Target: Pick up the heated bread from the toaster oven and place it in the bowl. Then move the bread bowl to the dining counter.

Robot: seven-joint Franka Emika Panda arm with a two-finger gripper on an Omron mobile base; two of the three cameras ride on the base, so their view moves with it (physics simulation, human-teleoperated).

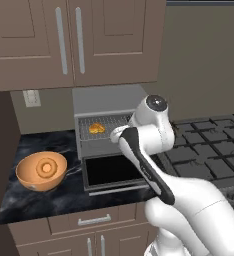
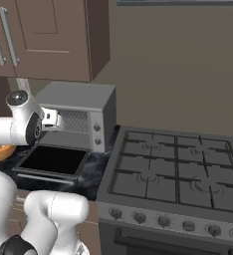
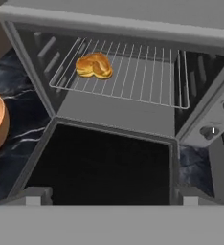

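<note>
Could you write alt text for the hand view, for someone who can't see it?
A small golden bread piece lies on the wire rack inside an open silver toaster oven, towards the rack's left side. The oven's dark glass door is folded down flat in front, and an orange bowl's edge shows at the left on black marble counter.

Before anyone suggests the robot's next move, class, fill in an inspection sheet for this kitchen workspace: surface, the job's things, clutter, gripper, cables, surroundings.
Surface: black marble counter, white-veined.
Job's things: toaster oven with its door dropped open; heated bread on the wire rack, towards its left; bowl on the counter left of the oven, a bread-like item in it.
Clutter: nothing seen.
Gripper: gripper open, holding nothing, in front of the oven mouth, short of the bread.
Cables: nothing seen.
Surroundings: wall cupboards above, stove to the right, wall outlet.
</note>
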